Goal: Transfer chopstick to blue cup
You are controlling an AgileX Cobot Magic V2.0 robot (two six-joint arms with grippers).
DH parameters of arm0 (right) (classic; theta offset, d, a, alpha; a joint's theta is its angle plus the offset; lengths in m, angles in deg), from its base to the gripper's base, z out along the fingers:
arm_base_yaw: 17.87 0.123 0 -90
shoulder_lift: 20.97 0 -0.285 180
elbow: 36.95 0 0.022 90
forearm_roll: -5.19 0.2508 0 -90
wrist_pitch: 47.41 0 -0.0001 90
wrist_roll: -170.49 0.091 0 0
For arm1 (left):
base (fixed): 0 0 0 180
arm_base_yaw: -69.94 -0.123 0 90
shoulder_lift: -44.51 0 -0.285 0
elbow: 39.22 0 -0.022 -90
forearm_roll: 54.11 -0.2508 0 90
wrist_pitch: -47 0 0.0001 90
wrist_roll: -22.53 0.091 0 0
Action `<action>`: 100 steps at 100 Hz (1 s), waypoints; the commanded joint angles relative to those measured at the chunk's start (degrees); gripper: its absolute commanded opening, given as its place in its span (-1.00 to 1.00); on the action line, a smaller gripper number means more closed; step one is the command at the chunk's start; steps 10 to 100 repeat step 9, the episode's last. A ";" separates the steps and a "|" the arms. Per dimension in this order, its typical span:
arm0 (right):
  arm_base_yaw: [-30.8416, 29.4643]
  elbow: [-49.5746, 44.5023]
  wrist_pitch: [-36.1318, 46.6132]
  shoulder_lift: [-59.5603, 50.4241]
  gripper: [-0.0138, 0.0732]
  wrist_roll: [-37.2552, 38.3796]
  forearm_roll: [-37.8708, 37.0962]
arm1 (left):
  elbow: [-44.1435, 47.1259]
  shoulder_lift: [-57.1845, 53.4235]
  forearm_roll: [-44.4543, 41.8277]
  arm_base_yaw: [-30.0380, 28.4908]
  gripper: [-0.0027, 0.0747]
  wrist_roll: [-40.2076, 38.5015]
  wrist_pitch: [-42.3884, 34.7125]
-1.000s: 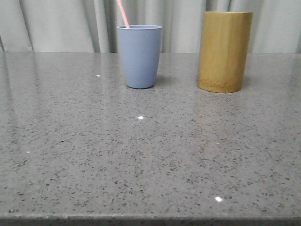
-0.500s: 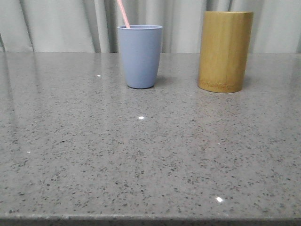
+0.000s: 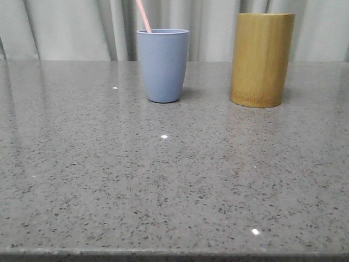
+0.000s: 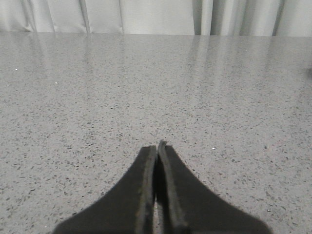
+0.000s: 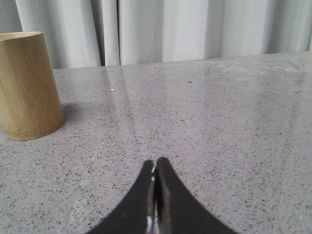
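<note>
The grey-blue cup (image 3: pixel 162 65) stands upright at the back of the table, left of centre. A thin pale-pink chopstick (image 3: pixel 143 16) sticks up out of it, leaning left, with only its upper end showing. Neither gripper shows in the front view. My left gripper (image 4: pixel 157 146) is shut and empty, low over bare table. My right gripper (image 5: pixel 155 164) is shut and empty over bare table, with the bamboo holder ahead of it to one side.
A taller yellow-brown bamboo cylinder holder (image 3: pixel 262 59) stands to the right of the blue cup; it also shows in the right wrist view (image 5: pixel 28 85). The speckled grey table (image 3: pixel 174 180) stretches to a white curtain (image 3: pixel 65 27) at the back.
</note>
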 commanded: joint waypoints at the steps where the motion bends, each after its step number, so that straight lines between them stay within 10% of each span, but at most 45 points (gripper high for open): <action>1: -0.34 -0.05 4.42 -1.21 -0.90 -0.21 -0.75 | 0.55 -1.93 0.36 -0.08 -0.98 0.03 -4.47; 100: -0.34 -0.05 4.42 -1.21 -0.90 -0.21 -0.75 | 0.55 -1.93 0.36 -0.08 -0.98 0.03 -4.47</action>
